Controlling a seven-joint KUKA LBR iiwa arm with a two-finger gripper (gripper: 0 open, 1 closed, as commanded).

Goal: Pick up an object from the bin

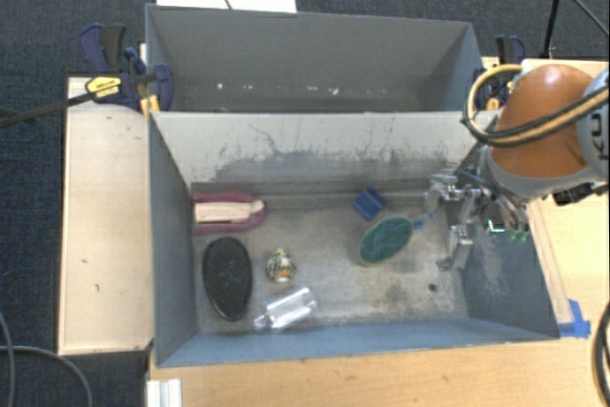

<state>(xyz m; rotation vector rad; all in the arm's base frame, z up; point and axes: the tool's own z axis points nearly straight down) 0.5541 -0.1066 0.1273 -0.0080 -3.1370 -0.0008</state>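
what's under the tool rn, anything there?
Bare bin floor shows around the tool, near the bin's right wall. Nearest thing: the teal oval brush, beside it to the view's left, handle pointing toward it. The patch directly beneath is covered by the tool itself.

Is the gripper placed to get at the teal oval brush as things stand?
Probably yes: the gripper hangs just beside the teal oval brush, bare bin floor between them; the small blue block lies apart.

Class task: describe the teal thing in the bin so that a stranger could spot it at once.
Start at the gripper on the bin's right side. Just left of it lies a teal oval brush. Its neighbour, a blue block, is smaller and square.
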